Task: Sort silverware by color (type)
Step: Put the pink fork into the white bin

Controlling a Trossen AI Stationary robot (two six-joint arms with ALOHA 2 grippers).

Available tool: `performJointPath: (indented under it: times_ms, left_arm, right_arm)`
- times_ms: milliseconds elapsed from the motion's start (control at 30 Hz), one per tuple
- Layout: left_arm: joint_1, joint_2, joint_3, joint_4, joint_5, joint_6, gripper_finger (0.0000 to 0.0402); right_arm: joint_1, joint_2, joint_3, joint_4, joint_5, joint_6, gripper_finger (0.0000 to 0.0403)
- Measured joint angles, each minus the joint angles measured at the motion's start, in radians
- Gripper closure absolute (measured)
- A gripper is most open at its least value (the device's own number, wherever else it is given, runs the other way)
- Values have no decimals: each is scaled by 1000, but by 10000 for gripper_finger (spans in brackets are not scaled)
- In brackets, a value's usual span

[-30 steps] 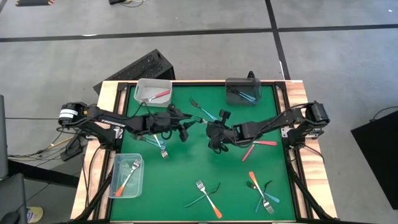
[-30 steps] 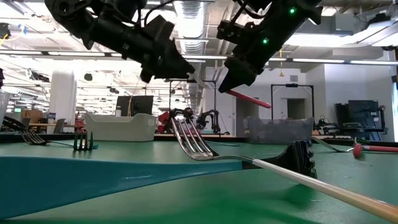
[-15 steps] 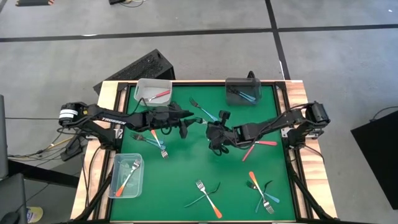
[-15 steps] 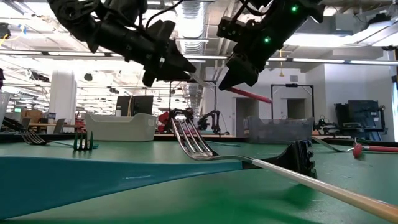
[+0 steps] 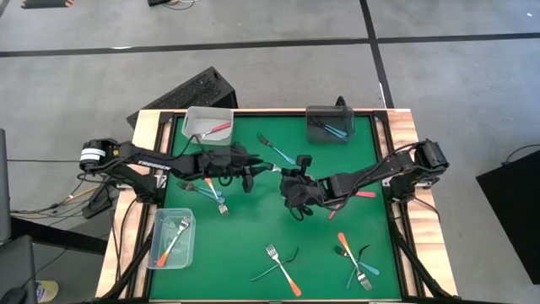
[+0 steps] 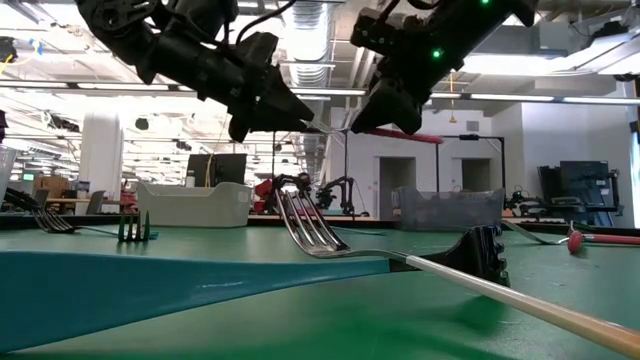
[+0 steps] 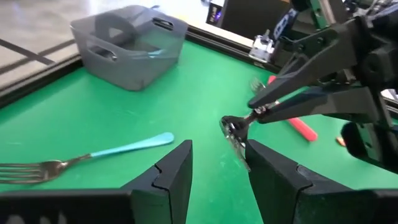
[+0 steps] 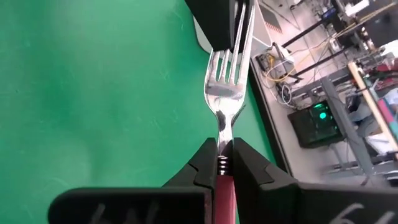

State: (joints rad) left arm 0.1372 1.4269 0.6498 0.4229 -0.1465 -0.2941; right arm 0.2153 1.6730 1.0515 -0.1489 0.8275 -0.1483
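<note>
My right gripper (image 8: pixel 222 149) is shut on the neck of a red-handled fork (image 8: pixel 225 93), held in the air over the middle of the green mat (image 5: pixel 253 228). The fork's silver head (image 7: pixel 235 132) points at my left gripper (image 7: pixel 217 149). That gripper stands open, its two fingers on either side of the head. From above, the left gripper (image 5: pixel 268 171) and right gripper (image 5: pixel 287 179) almost meet. Other silverware lies on the mat: a blue fork (image 5: pixel 277 152), mixed forks (image 5: pixel 211 192) under the left arm, and orange and blue ones (image 5: pixel 354 257) in front.
A clear bin (image 5: pixel 208 123) at the back left holds a red utensil. A dark grey bin (image 5: pixel 330 123) at the back right holds blue ones. A clear bin (image 5: pixel 171 238) at the front left holds an orange fork. A red utensil (image 5: pixel 364 194) lies beneath the right arm.
The left gripper has stayed where it was and its fingers have narrowed around the fork's head. The right gripper has levelled the red fork.
</note>
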Motion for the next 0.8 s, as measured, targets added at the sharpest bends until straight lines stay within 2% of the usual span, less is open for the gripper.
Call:
performJointPath:
  times_ms: [200,367,500,567,667,800]
  left_arm:
    - [21,0,0,25,1,13,268]
    - [22,0,0,21,5,13,268]
    - [22,0,0,21,6,12,268]
    - [22,0,0,21,8,12,268]
    - [22,0,0,20,8,12,268]
    - [22,0,0,15,8,11,268]
  right_arm:
    - [3,0,0,19,7,-62,368]
    - [7,0,0,20,11,-63,388]
    - [9,0,0,4,10,-25,382]
    - [-3,0,0,-26,10,84,368]
    - [-51,-8,0,-96,0,342,341]
    - [-148,-13,0,-221,-176,629,301]
